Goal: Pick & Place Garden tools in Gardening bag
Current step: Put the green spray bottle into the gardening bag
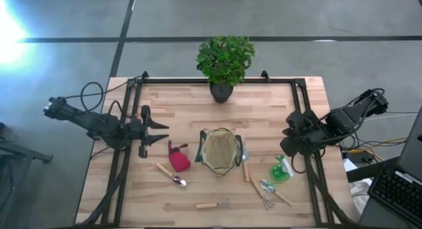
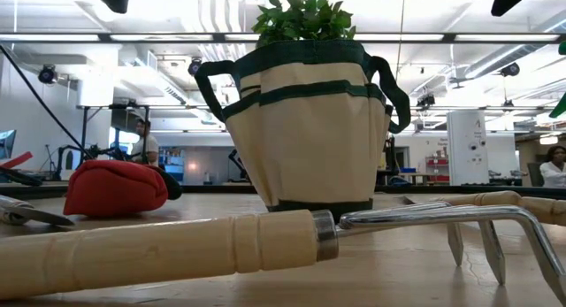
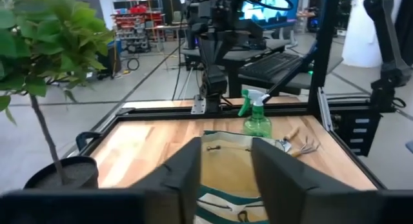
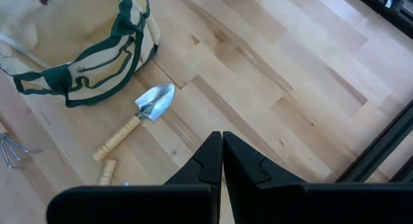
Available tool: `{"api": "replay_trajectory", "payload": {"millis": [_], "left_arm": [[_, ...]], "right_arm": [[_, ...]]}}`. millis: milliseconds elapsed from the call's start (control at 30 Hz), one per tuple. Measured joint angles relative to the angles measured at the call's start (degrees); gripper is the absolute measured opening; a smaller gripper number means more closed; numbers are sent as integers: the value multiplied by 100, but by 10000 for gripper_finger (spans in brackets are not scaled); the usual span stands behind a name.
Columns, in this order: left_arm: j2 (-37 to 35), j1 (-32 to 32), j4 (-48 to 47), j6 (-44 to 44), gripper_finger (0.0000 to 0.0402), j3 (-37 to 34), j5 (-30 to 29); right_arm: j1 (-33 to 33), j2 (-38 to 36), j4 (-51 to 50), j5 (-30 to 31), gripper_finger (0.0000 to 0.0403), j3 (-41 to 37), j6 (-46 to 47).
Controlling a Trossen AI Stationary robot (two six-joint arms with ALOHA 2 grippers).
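The khaki gardening bag [image 1: 221,152] with dark green trim stands upright on its base mid-table, mouth up [image 2: 305,130]. Around it lie the garden tools. A red item [image 1: 178,158] and a wooden-handled trowel [image 1: 171,175] lie to its left. A hand rake [image 1: 212,205] lies near the front edge. To its right are another trowel [image 4: 145,114], a green spray bottle [image 1: 280,171] and two more tools [image 1: 267,189]. My left gripper [image 1: 161,133] hovers left of the bag, level, open and empty [image 3: 226,146]. My right gripper [image 1: 285,148] hangs right of the bag, shut and empty [image 4: 222,153].
A leafy potted plant [image 1: 223,64] stands at the table's far edge, behind the bag. A black frame rail [image 1: 217,82] runs around the tabletop. Bare wood shows between the plant and the bag. People sit in the room beyond the table.
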Motion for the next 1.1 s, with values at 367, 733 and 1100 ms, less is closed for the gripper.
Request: {"api": "replay_trajectory", "payload": {"millis": [367, 733, 1100], "left_arm": [[58, 0, -214, 321, 122, 4, -76], [307, 4, -13, 367, 5, -126, -244], [613, 4, 59, 269, 16, -186, -352]], "right_arm": [[0, 0, 2, -30, 8, 0, 26], [-4, -4, 2, -580, 8, 0, 634], [0, 4, 5, -1198, 8, 0, 1039]]}}
